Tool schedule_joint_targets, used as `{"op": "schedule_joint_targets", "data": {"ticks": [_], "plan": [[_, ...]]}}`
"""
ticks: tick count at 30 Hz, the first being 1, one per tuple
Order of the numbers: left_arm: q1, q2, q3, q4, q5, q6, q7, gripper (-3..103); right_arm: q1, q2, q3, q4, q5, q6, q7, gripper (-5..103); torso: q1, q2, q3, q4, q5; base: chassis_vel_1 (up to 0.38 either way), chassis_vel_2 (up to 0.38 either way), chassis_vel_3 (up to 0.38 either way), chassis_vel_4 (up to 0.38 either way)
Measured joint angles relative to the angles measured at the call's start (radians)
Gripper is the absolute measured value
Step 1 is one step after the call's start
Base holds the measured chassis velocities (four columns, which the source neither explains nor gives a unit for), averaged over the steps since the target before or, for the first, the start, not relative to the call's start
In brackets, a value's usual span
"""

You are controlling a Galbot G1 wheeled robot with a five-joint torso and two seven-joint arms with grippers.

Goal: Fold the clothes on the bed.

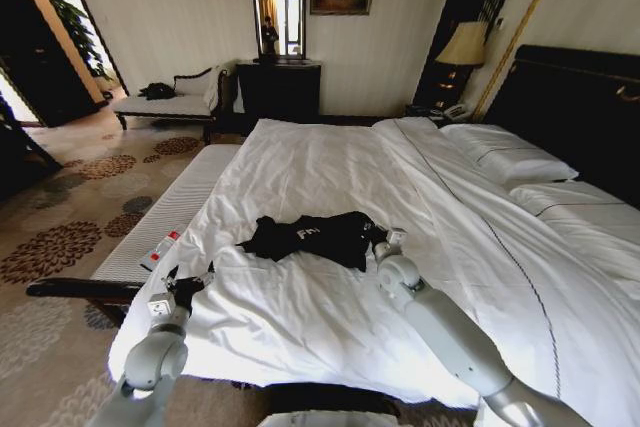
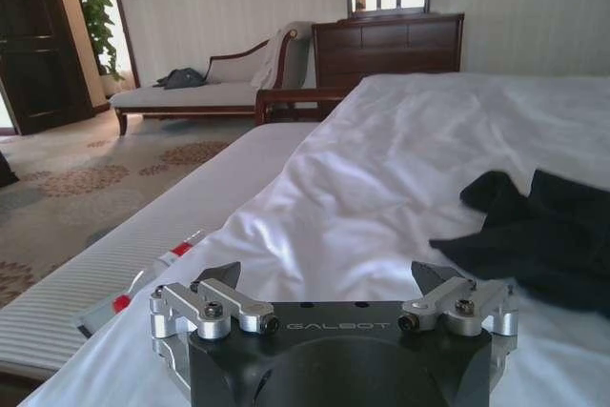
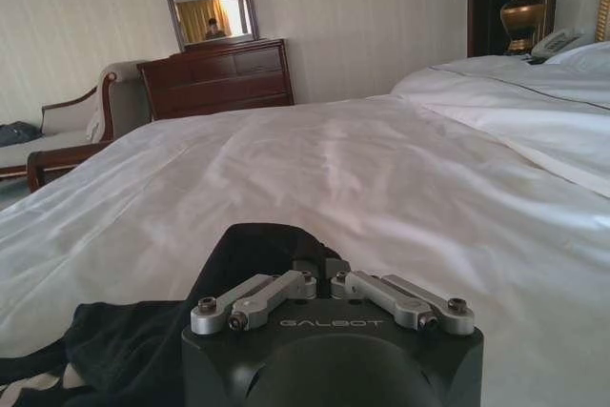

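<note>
A crumpled black T-shirt (image 1: pixel 315 237) lies on the white bed (image 1: pixel 330 162). The right gripper (image 3: pixel 324 269), at the shirt's edge nearest the pillows, pinches its fabric. The left gripper (image 2: pixel 324 278) hovers beside the shirt, fingers spread wide, empty.

The crumpled black short-sleeved T-shirt (image 1: pixel 312 237) lies on the large white-sheeted bed (image 1: pixel 330 172), near its foot edge. The right hand (image 1: pixel 383 243) sits at the shirt's right edge, pinched together on a fold of its fabric. The left hand (image 1: pixel 190 281), spread apart, hovers to the shirt's left, over the bed's left edge. A narrow white-cushioned bench (image 1: pixel 165 215) runs along the bed's left side.
</note>
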Motion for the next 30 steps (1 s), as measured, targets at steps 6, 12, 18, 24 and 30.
{"op": "schedule_joint_targets", "data": {"ticks": [6, 12, 18, 24, 30], "plan": [[0.006, -0.002, -0.003, 0.018, 0.014, -0.005, -0.002, 100, -0.095, -0.002, 0.026, 0.079, -0.010, 0.000, 0.012, 2, 0.000, 0.000, 0.000, 0.0000, 0.0000, 0.000, 0.000, 0.000, 0.000], [0.006, -0.002, -0.006, 0.019, 0.014, -0.008, -0.003, 100, -0.199, 0.027, 0.057, 0.094, -0.092, 0.025, 0.019, 2, 0.000, 0.000, 0.000, 0.0000, 0.0001, 0.000, 0.000, 0.000, 0.000], [0.006, -0.003, -0.006, 0.021, 0.013, -0.009, -0.004, 100, -0.223, 0.047, 0.137, 0.058, -0.129, 0.038, 0.019, 2, 0.000, 0.000, 0.000, 0.0001, 0.0001, 0.000, 0.000, 0.000, 0.000], [0.006, -0.002, -0.006, 0.021, 0.013, -0.010, -0.005, 100, -0.260, 0.037, 0.175, 0.059, -0.121, 0.031, 0.034, -2, 0.000, 0.000, 0.000, -0.0001, 0.0001, 0.000, 0.000, 0.000, 0.000], [0.006, 0.003, -0.005, 0.015, 0.014, -0.010, -0.005, 100, -0.280, 0.056, 0.167, 0.074, -0.144, 0.027, 0.057, 18, 0.000, 0.000, 0.000, -0.0001, 0.0000, 0.000, 0.000, 0.000, 0.000]]}}
